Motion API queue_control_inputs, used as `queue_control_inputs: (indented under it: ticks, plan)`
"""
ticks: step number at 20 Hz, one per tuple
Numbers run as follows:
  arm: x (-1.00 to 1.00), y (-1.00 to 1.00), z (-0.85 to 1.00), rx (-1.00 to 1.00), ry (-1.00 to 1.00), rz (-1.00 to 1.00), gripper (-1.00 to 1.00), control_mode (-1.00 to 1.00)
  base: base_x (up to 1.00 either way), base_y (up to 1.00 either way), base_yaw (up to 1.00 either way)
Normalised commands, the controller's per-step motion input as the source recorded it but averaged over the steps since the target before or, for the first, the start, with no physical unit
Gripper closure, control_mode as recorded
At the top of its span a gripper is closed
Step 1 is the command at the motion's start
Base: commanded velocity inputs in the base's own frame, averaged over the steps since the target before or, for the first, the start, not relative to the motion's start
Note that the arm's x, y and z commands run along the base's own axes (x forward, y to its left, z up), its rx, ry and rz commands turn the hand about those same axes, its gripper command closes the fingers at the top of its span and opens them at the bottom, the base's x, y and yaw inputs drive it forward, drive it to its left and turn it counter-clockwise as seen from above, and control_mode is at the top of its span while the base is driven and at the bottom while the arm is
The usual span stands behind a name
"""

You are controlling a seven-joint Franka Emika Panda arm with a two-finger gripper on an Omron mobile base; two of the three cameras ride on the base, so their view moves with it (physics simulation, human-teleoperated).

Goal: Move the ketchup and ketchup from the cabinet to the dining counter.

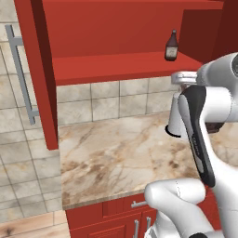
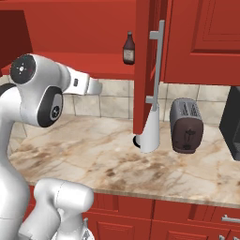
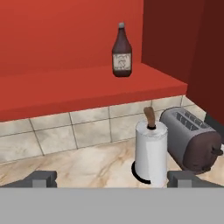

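While the fingers (image 3: 112, 178) stand wide apart holding nothing, one ketchup (image 3: 121, 51) bottle stands upright on the open cabinet's (image 3: 65, 87) shelf.

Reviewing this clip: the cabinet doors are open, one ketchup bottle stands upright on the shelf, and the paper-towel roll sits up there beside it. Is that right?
Not quite. The paper-towel roll is not on the shelf; it stands on the marbled worktop below, next to the toaster. The hand view shows this. The cabinet is open and one ketchup bottle stands upright on the shelf.
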Motion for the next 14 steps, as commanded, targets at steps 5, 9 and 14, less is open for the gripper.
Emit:
queue_control_inputs:
  ticks: [5, 9, 14]
  plan:
    - [0.00, 0.01, 0.19, -0.15, -0.11, 0.08, -1.00, -1.00, 0.00, 0.00, 0.00]
    - [0.07, 0.00, 0.23, -0.06, -0.10, 0.01, -1.00, -1.00, 0.00, 0.00, 0.00]
    - [0.06, 0.00, 0.32, -0.02, -0.01, 0.00, -1.00, -1.00, 0.00, 0.00, 0.00]
